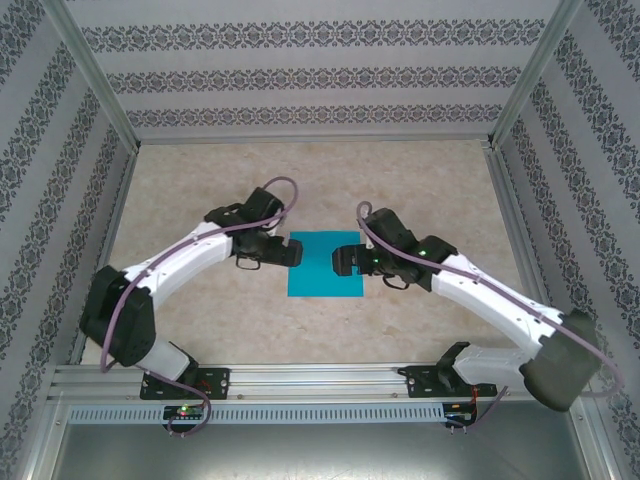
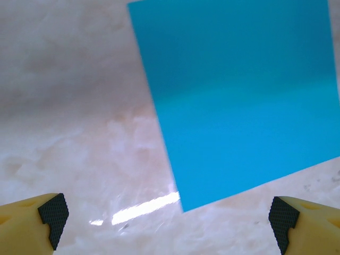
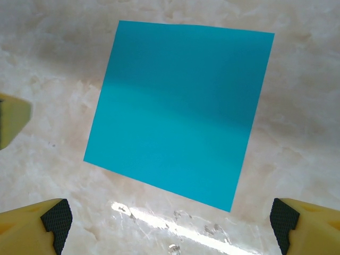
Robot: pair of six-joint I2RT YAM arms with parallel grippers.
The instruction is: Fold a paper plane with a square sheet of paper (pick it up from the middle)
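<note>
My left tool (image 1: 292,251) and my right tool (image 1: 346,260) both stand wide open, holding nothing. Between them the thin turquoise-blue square sheet of paper (image 1: 325,266) lies flat on the marbled beige desk (image 1: 200,190).

Marbled beige tabletop (image 1: 200,180); patterned walls (image 1: 300,80) around.
</note>
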